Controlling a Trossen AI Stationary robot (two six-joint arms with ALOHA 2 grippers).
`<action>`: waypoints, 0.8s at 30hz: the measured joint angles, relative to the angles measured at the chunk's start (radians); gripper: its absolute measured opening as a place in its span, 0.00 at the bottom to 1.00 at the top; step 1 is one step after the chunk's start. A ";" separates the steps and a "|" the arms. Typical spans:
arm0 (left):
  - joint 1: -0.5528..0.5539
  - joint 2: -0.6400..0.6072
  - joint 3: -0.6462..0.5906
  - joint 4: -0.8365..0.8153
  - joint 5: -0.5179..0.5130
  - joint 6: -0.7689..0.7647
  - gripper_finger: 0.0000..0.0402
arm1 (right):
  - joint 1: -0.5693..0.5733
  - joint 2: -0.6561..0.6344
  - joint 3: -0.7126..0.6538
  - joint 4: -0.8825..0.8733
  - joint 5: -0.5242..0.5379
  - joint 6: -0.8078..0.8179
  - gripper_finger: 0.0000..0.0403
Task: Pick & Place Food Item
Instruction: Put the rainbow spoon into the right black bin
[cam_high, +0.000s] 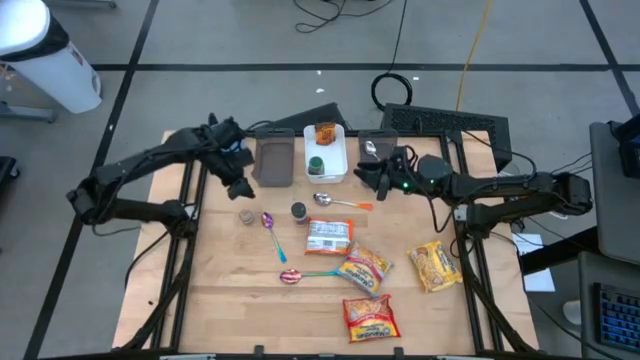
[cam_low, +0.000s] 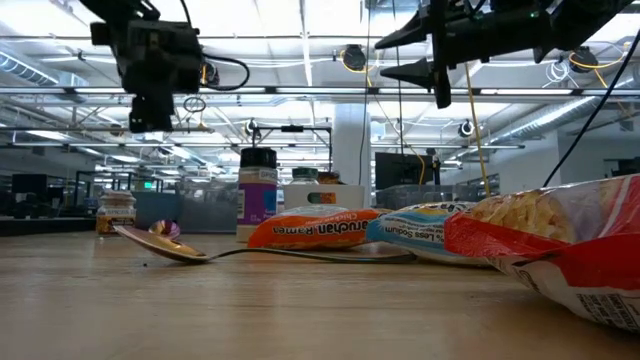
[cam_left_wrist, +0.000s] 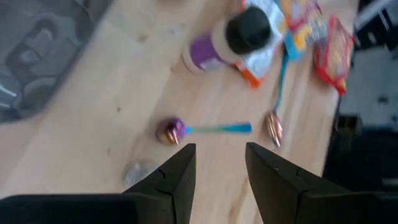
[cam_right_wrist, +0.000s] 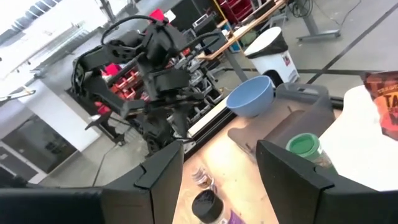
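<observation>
both tools empty above a crowded tabletop

wooden tabletop (cam_high: 220, 290) carries ramen packets, spoons and jars. the left tool (cam_high: 236, 176) hangs at ten o'clock from the centre, fingers parted a little, gripping nothing. the right tool (cam_high: 372, 177) hovers at one o'clock, fingers apart, also empty. between them sits a white tray (cam_high: 336, 152) with a green-lidded jar (cam_high: 316, 165). a ramen packet (cam_high: 328, 236) lies at centre. low down, the red snack bag (cam_low: 560, 250) is cut off at the picture's edge.

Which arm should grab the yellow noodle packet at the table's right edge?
Right. Its open, empty claw hangs on the yellow noodle packet's side; the left claw is across the table.
</observation>
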 joint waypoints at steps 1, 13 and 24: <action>-0.011 0.005 -0.013 0.042 -0.002 -0.034 0.37 | 0.002 0.000 0.000 0.001 0.000 0.003 0.49; -0.094 0.192 -0.030 0.191 -0.048 -0.118 0.37 | 0.008 0.000 0.000 0.002 -0.162 0.045 0.49; -0.100 0.280 -0.030 0.126 -0.149 -0.025 0.37 | 0.008 0.000 0.000 0.002 -0.190 0.044 0.49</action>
